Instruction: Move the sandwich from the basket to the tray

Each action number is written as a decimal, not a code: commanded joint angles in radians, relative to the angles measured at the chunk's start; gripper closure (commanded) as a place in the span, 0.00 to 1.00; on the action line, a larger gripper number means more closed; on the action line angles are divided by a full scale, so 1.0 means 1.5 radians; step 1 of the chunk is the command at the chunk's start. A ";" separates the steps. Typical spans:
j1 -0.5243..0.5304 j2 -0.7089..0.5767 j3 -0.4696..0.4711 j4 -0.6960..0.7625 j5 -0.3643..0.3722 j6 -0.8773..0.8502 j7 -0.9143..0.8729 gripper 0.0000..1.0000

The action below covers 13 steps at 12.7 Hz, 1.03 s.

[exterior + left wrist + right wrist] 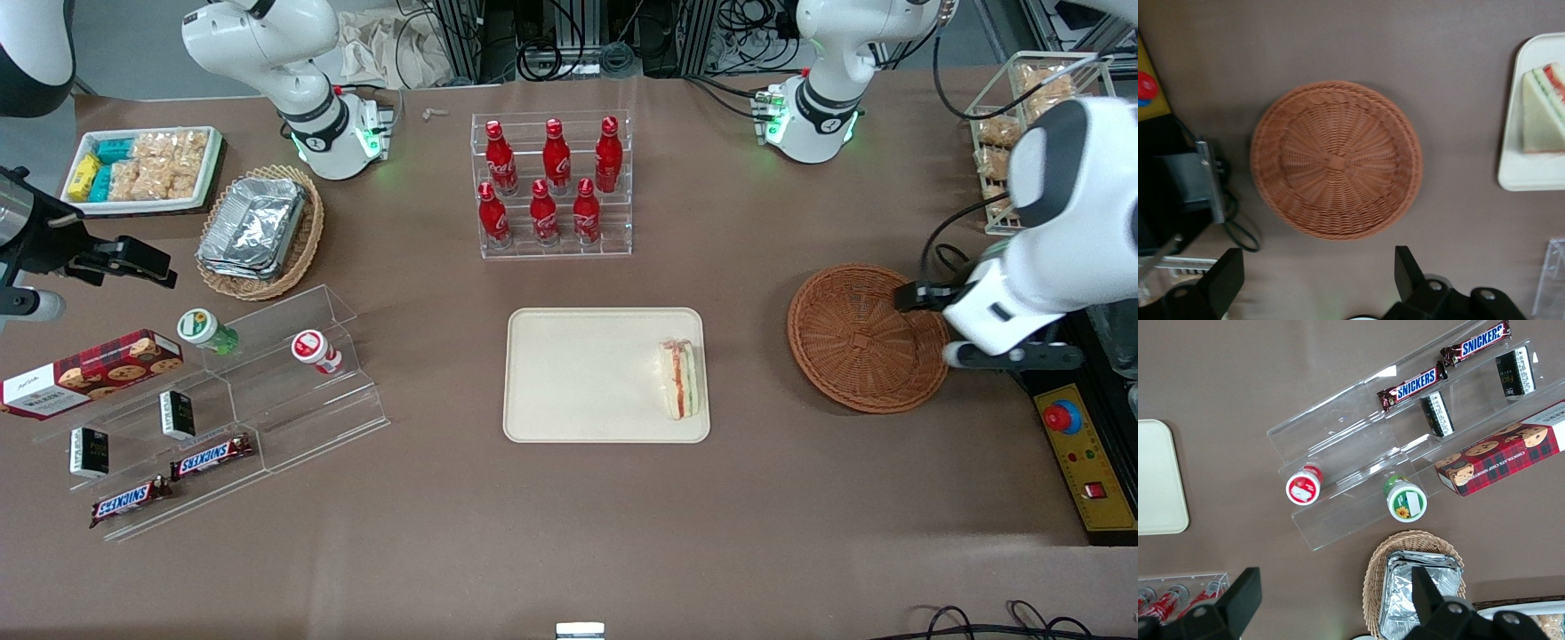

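Observation:
The sandwich (680, 380) (1541, 113) lies on its side on the cream tray (578, 373) (1531, 173), near the tray end closest to the basket. The reddish-brown wicker basket (862, 338) (1336, 160) sits on the table with nothing in it, toward the working arm's end. My left gripper (909, 296) (1317, 257) hangs over the basket's rim on the working arm's side, high above the table. It is open, with nothing between its black fingers (1405, 267).
A clear rack of red bottles (553, 182) stands farther from the front camera than the tray. A control box with a red button (1080, 453) lies beside the basket at the table end. A tan basket of foil trays (258, 227) and a snack shelf (222, 409) are toward the parked arm's end.

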 commanded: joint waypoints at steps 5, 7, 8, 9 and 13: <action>-0.005 -0.118 0.023 -0.139 0.000 0.110 0.041 0.00; -0.012 -0.085 0.021 -0.080 -0.009 0.111 0.048 0.00; -0.016 -0.061 0.020 -0.046 -0.013 0.111 0.046 0.00; -0.016 -0.044 0.020 -0.024 -0.040 0.113 0.046 0.00; -0.013 -0.045 0.024 -0.011 -0.047 0.106 0.047 0.00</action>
